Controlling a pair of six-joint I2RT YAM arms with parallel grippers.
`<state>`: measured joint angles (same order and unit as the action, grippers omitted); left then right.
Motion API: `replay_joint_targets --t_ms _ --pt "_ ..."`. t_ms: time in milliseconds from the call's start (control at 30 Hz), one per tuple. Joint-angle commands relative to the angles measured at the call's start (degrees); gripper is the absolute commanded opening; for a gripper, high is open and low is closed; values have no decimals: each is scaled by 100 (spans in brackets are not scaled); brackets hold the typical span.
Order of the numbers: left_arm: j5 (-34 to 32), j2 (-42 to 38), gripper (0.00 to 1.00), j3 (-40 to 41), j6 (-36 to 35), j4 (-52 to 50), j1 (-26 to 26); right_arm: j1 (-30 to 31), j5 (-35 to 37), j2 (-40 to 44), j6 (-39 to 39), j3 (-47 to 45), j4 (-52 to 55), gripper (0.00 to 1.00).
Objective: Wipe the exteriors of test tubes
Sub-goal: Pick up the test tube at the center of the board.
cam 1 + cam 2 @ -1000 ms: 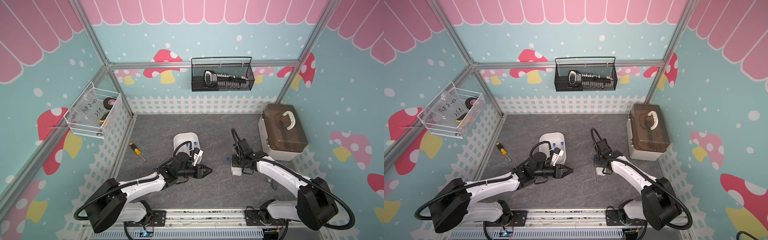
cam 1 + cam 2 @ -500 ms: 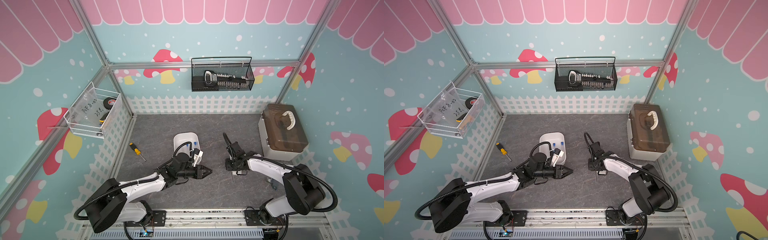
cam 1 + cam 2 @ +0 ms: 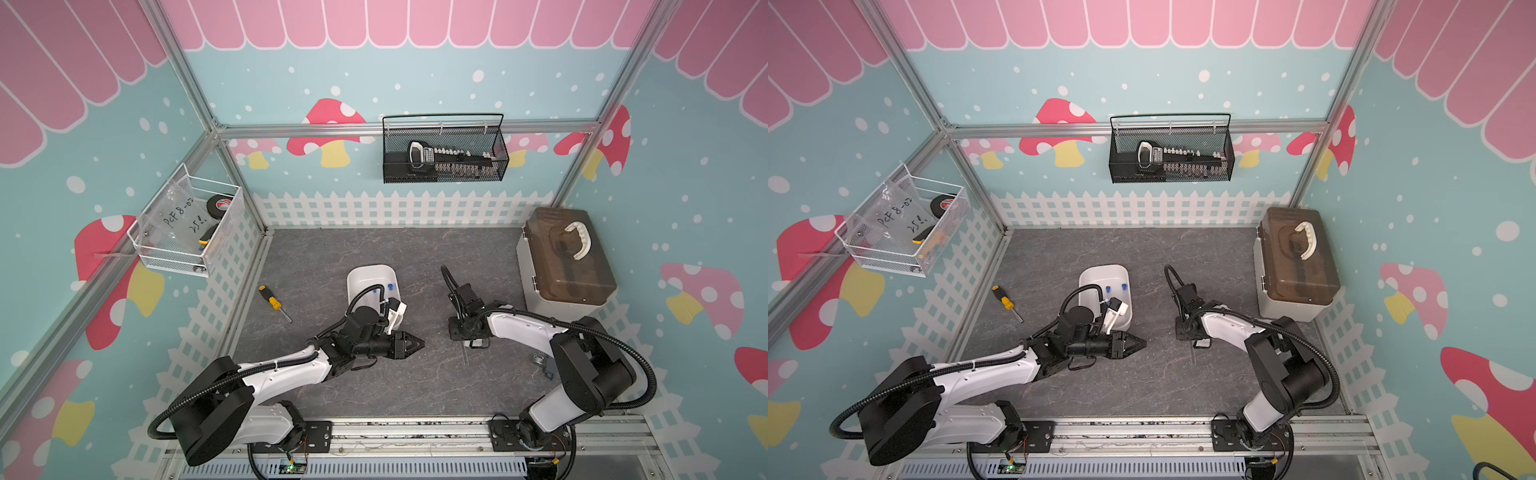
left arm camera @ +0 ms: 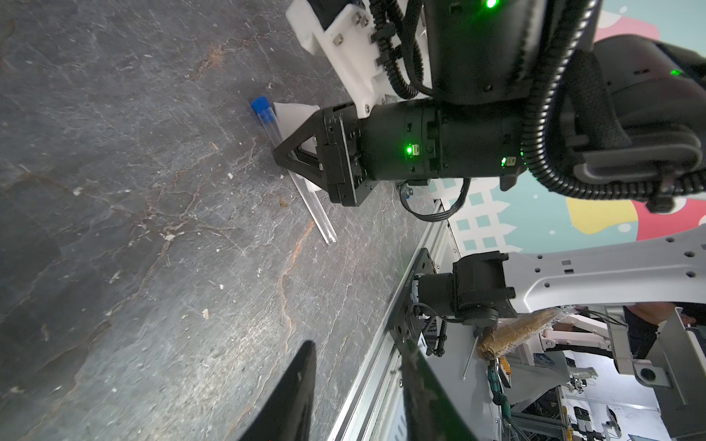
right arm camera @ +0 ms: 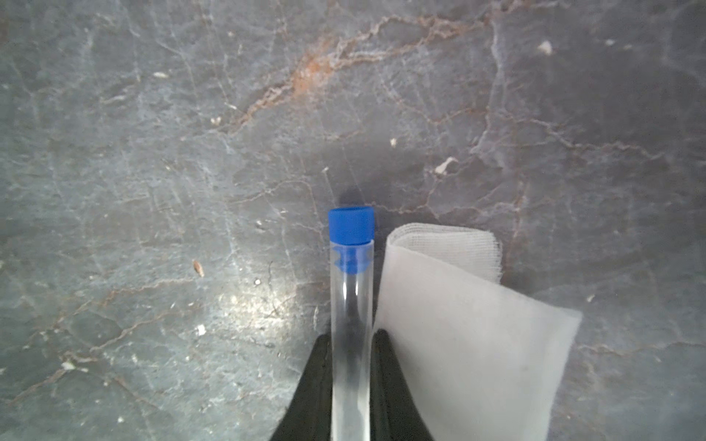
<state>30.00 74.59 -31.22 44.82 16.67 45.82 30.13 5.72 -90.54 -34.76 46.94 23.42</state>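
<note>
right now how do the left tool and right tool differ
The right tool is shut on a test tube lying on the table; the left tool is open and empty. The right tool points down beside a white cloth; the left tool points sideways across the table. Both have black pointed fingers.

Bright even light; glare on grey mat [image 5: 252,301]; wrist views soft.

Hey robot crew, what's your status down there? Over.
Left gripper open, empty, hovering. Right gripper fingers shut on thin clear blue-capped test tube, flat on grey table. White gauze cloth beside it, nothing blocking.
</note>
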Motion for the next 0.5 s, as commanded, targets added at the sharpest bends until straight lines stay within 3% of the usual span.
replay_joint_targets --t_ms 0,167,467 --pt "-72 23 39 147 101 148 33 49 -89 118 -45 -22 -2 11" --pt "53 192 45 247 221 595 32 43 -607 882 -291 -27 -234 10" --pt "370 1050 49 203 745 2266 160 43 -1831 2291 -1376 -325 -1446 11"
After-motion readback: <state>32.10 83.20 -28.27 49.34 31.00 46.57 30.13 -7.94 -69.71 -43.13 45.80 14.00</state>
